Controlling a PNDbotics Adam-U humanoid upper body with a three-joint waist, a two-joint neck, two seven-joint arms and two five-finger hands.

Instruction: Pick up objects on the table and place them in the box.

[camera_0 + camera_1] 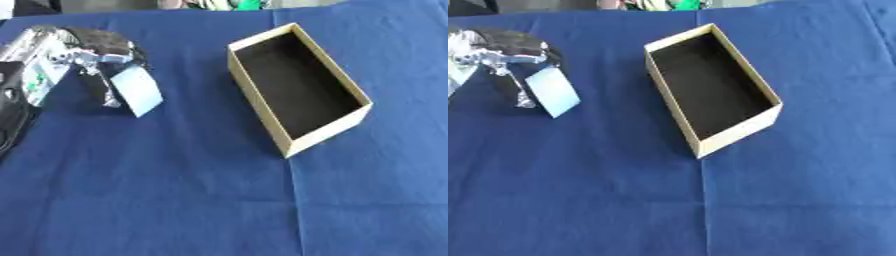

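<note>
- Box (pixel 299 127) is sitting open and slanted on the blue-covered table (pixel 175 200), right of centre, and its dark inside is showing nothing in it, so no object is lying there yet
- Your left hand (pixel 83 62) is reaching in from the upper left, and its fingers are curling round a pale blue flat object (pixel 138 91), a small card-like or box-like piece whose kind you cannot make out
- That pale blue object is hanging tilted beneath the hand, well apart from the box and to its left; whether its lower corner is touching the cloth, you cannot tell
- Your right hand is not showing in either view
- No other loose objects are showing on the cloth in these views, so this pale blue piece is looking like the only one left to place
- Judging from this, you are standing at the carry stage: the pick is looking done, while the move across to the box and the release inside are remaining
- You are needing to bring the piece over the near long wall and into the dark opening
</note>
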